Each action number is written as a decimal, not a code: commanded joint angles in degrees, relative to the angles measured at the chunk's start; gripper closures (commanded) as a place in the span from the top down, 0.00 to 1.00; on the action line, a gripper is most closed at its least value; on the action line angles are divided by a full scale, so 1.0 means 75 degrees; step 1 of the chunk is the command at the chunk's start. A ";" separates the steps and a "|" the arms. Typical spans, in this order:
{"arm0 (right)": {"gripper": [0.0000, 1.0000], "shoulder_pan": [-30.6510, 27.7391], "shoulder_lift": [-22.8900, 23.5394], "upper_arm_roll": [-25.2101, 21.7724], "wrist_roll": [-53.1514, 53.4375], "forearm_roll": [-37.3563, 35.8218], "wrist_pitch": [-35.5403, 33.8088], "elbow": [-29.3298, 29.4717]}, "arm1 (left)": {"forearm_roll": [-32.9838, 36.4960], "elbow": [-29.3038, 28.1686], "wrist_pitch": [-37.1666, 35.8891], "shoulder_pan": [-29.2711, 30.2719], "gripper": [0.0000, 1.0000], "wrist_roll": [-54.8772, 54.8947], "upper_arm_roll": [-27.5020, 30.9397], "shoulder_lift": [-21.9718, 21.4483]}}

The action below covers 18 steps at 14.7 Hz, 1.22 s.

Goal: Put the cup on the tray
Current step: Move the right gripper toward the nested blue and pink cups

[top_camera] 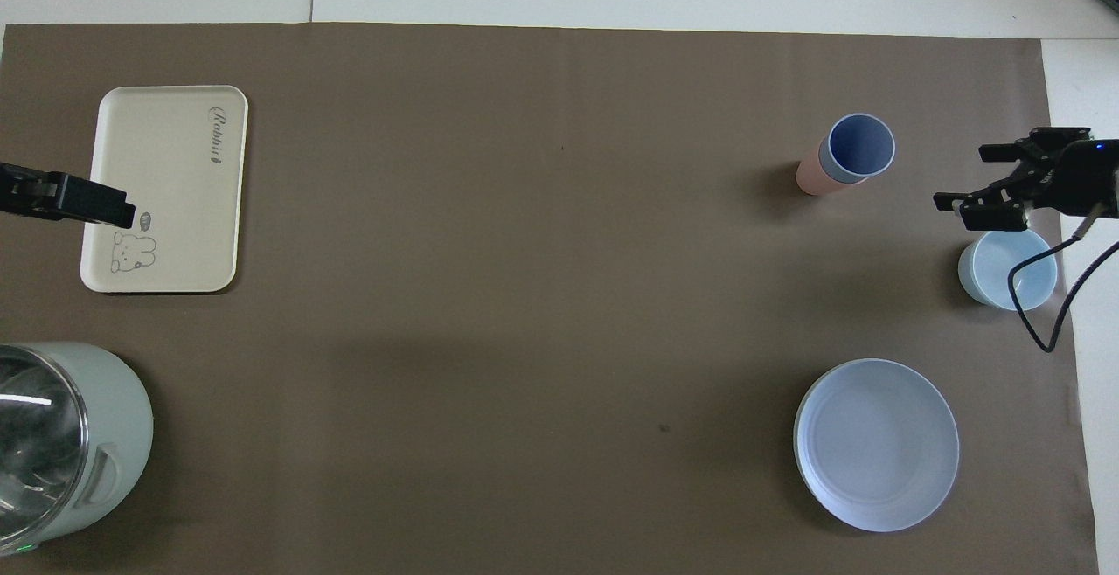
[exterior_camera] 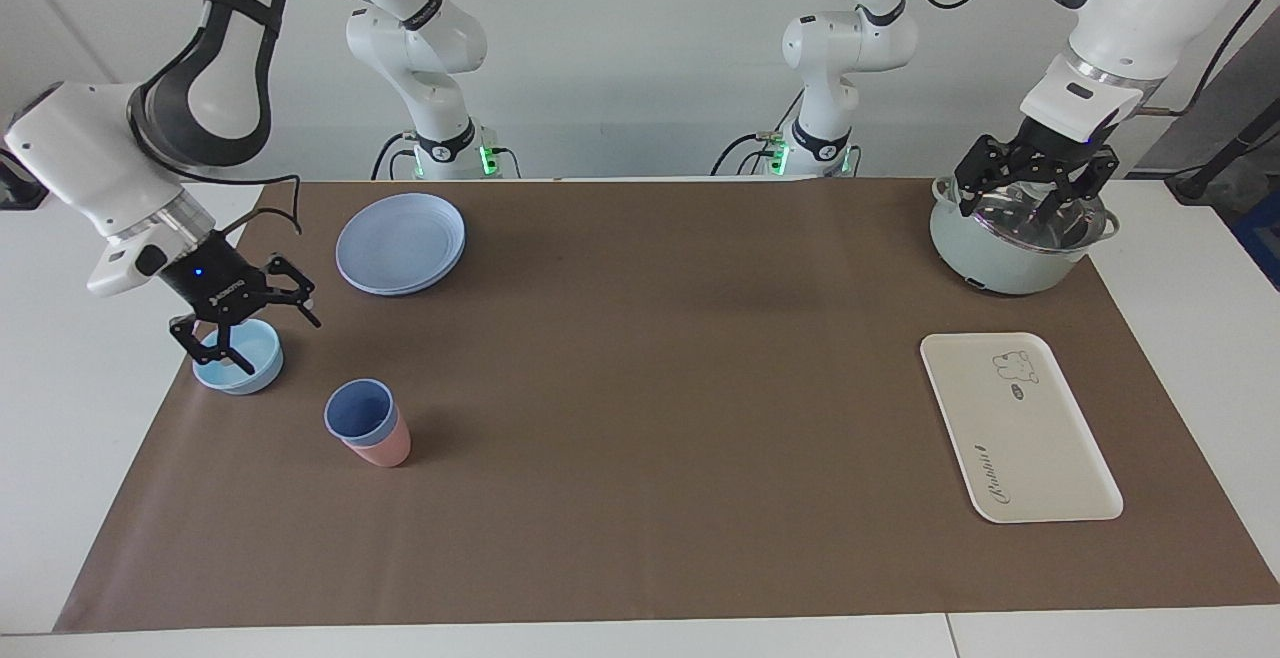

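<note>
Covering the worktop [exterior_camera: 640,538] is a brown mat [exterior_camera: 650,418], and every item sits on it. Taking the plate [exterior_camera: 401,242] as the landmark: the pot [exterior_camera: 1010,248] stands well apart from it at the left arm's end, about as near the robots as the plate. The tray [exterior_camera: 1020,428] lies at that same end, farther from the robots than the plate, and bare. The plate itself is round and pale blue, at the right arm's end. The bowl [exterior_camera: 245,358] sits farther from the robots than the plate and closer to the mat's edge at the right arm's end. The cup [exterior_camera: 358,411] is farther from the robots than the plate too, upright, nested inside a pink cup [exterior_camera: 385,448], well apart from the tray. The left claw [exterior_camera: 1035,178] hangs high over the tray, its fingers spread apart, holding nothing. The right claw [exterior_camera: 245,323] is over the bowl, fingers apart, the fingertips well above the bowl's rim, not touching it.
</note>
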 commanded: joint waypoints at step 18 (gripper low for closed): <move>1.00 -0.0345 0.2082 0.0116 -0.4788 0.4817 -0.0559 0.0044 | 0.0090 -0.0186 -0.0033 0.0015 1.00 0.0096 0.0038 -0.0193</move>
